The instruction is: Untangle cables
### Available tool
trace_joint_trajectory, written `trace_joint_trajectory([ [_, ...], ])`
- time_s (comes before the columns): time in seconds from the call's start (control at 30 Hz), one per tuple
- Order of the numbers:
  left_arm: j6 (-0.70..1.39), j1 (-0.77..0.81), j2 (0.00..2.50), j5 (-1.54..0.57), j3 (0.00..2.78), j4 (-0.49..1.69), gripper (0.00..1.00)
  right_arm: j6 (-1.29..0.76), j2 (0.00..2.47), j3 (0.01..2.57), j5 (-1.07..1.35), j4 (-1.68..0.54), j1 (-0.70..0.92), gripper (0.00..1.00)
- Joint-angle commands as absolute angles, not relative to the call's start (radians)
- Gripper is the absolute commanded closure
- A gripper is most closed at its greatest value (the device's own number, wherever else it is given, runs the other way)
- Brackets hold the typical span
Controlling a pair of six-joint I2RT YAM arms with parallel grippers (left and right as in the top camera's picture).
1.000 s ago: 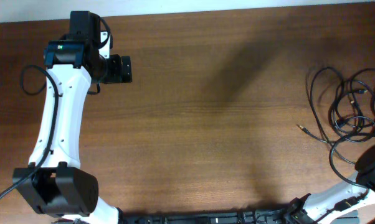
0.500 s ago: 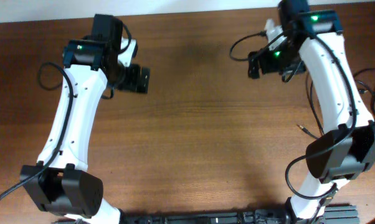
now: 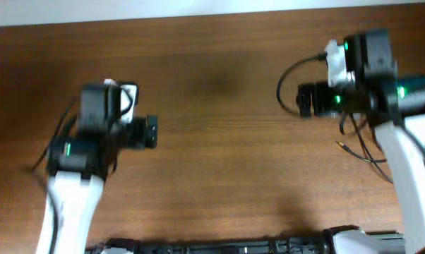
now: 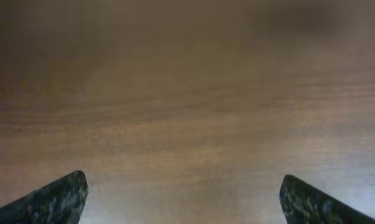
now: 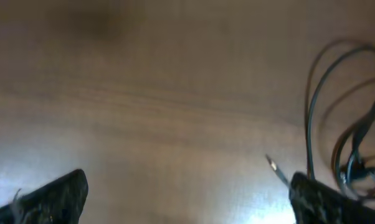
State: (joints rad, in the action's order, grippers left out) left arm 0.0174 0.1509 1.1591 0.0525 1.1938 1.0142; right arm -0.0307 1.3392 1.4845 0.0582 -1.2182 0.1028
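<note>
Overhead, blurred by motion, shows both arms over the brown wooden desk [image 3: 219, 155]. The left fingers [image 3: 147, 132] sit over the left half, pointing toward the middle. The right fingers [image 3: 306, 99] sit over the right half, higher in the frame, also pointing toward the middle. The two are well apart.

The cables [image 3: 368, 156] lie at the right side of the desk, mostly hidden beneath the right arm. Only a short run of thin black cord shows below the wrist, ending in a small metal plug tip [image 3: 339, 145] that points left.

In the left wrist view the left fingers [image 4: 56, 200] stand spread wide with nothing between them, only bare wood grain.

In the right wrist view the right fingers [image 5: 53, 198] are likewise spread wide and hold nothing. The cables [image 5: 311, 118] loop down the right edge of this frame, just beside the right-hand finger. The plug tip [image 5: 272, 164] lies on the desk near that finger, pointing inward. Whether cord and finger touch cannot be told through the blur.
</note>
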Motion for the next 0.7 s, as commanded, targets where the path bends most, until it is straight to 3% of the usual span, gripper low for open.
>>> trace_joint_trajectory([
  [0.0, 0.000, 0.148, 0.873, 0.086, 1.032, 0.951, 0.01, -0.042, 1.127, 1.290, 0.039, -1.115, 0.102, 0.01],
  [0.1, 0.000, 0.148, 0.704, 0.086, 1.014, 0.962, 0.01, -0.041, 0.971, 1.173, -0.019, -1.043, 0.102, 0.01],
  [0.27, 0.000, 0.148, 0.587, 0.086, 1.014, 0.963, 0.01, -0.041, 0.958, 1.169, -0.039, -1.043, 0.103, 0.01],
  [0.67, 0.000, 0.148, 0.590, 0.086, 1.014, 0.963, 0.01, -0.041, 1.318, 1.169, -0.038, -1.042, 0.103, 0.01],
])
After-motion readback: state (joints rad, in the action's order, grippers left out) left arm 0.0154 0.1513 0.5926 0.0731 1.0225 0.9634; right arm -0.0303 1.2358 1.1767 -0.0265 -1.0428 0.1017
